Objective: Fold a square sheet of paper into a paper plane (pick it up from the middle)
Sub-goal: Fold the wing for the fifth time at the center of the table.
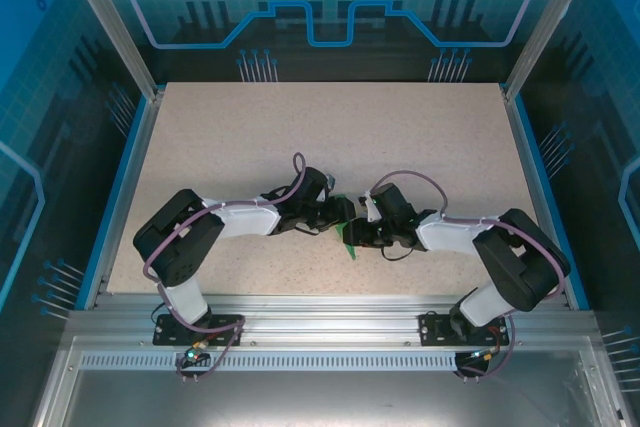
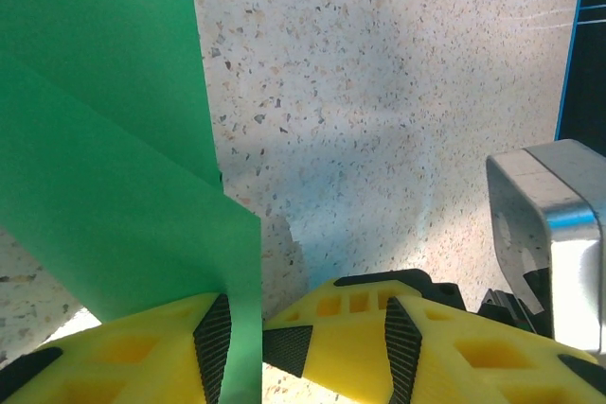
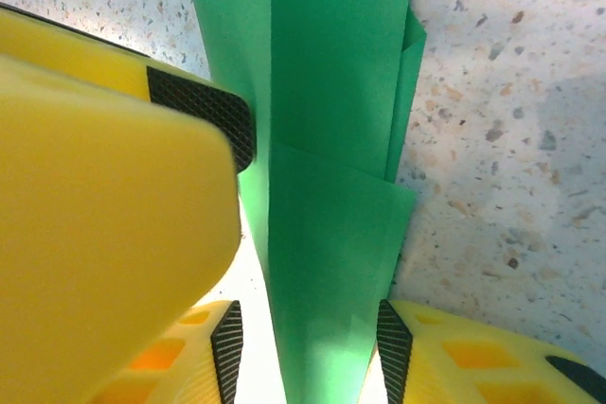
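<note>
The folded green paper (image 1: 352, 243) lies on the speckled table (image 1: 330, 137) near its front middle, where both arms meet. In the right wrist view it is a narrow layered strip with its long axis running straight away from the camera. Which end is the nose cannot be told.

The right gripper (image 1: 362, 231) straddles the strip, jaws partly apart, with a sliver of table between one pad (image 3: 227, 347) and the paper's edge. The left gripper (image 1: 338, 215) is also partly spread, one finger (image 2: 142, 357) over the paper, clamping nothing.
</note>
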Motion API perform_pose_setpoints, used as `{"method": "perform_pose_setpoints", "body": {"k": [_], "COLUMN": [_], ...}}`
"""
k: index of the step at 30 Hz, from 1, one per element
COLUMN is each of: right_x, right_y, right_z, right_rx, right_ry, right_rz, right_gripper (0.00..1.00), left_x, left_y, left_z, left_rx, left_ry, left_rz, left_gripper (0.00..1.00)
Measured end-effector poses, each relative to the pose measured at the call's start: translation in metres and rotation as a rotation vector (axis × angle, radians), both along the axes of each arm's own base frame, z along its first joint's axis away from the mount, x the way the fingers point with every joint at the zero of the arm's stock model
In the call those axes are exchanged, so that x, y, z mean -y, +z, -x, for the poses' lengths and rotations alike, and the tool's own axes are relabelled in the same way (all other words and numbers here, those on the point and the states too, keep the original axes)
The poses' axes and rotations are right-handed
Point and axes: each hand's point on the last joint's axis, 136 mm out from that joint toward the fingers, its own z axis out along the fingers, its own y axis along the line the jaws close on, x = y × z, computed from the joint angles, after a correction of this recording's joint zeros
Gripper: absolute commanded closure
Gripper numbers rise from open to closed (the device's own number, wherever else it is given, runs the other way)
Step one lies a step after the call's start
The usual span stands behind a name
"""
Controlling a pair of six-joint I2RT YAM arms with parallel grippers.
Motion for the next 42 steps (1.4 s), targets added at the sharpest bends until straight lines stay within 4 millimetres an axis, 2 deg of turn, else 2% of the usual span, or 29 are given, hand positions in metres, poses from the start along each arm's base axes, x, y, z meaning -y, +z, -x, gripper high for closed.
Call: {"method": "perform_pose_setpoints", "body": {"k": [9,20,34,42], "right_x": [0.000,0.001,0.001,0.001], "right_y": [-0.004,-0.008,-0.012,-0.013], "right_z": [-0.005,-0.007,-0.008,-0.008], "right_rx": [0.008,0.004,0.001,-0.003], "right_ry": [-0.005,-0.013,-0.013,-0.018], "right_rz": [0.021,0.035,0.035,0.035], "right_gripper": [0.58,0.76,0.78,0.79], "left_x": [0.000,0.002,0.001,0.005], "left_y": [0.000,0.003,0.003,0.010], "left_z": [0.000,-0.002,-0.002,-0.005], "left_rx": [0.000,0.005,0.004,0.010], "left_ry": [0.000,-0.001,0.000,-0.005], "left_rz": [0.000,0.005,0.004,0.020], "left_gripper": [0.49,0.49,0.49,0.49]}}
